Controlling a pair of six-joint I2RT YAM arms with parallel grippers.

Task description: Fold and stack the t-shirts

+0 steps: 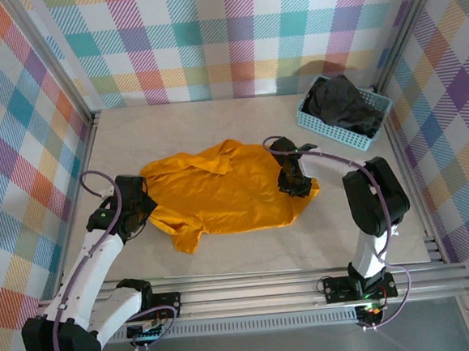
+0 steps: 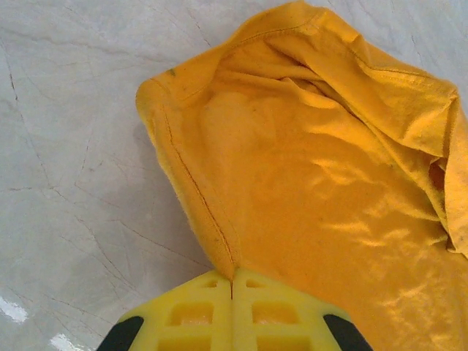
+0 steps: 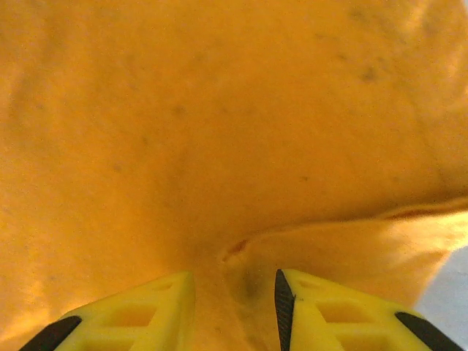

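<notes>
The orange-yellow t-shirt point(image 1: 220, 197) lies crumpled and spread on the table's middle. My left gripper point(image 1: 146, 219) is at its left edge. In the left wrist view the yellow fingers point(image 2: 190, 314) are pressed together with the shirt's stitched hem point(image 2: 219, 241) pinched at my left gripper's tip point(image 2: 232, 281). My right gripper point(image 1: 296, 188) sits on the shirt's right part. In the right wrist view its fingers are part open over a folded edge of orange cloth point(image 3: 219, 110), with nothing pinched between them. The charcoal-black t-shirt point(image 1: 342, 102) lies bunched in the basket.
A light blue lattice basket point(image 1: 333, 131) stands at the back right corner. Bare pale tabletop point(image 1: 174, 127) lies behind and in front of the orange shirt. Checked walls close in the left, back and right sides.
</notes>
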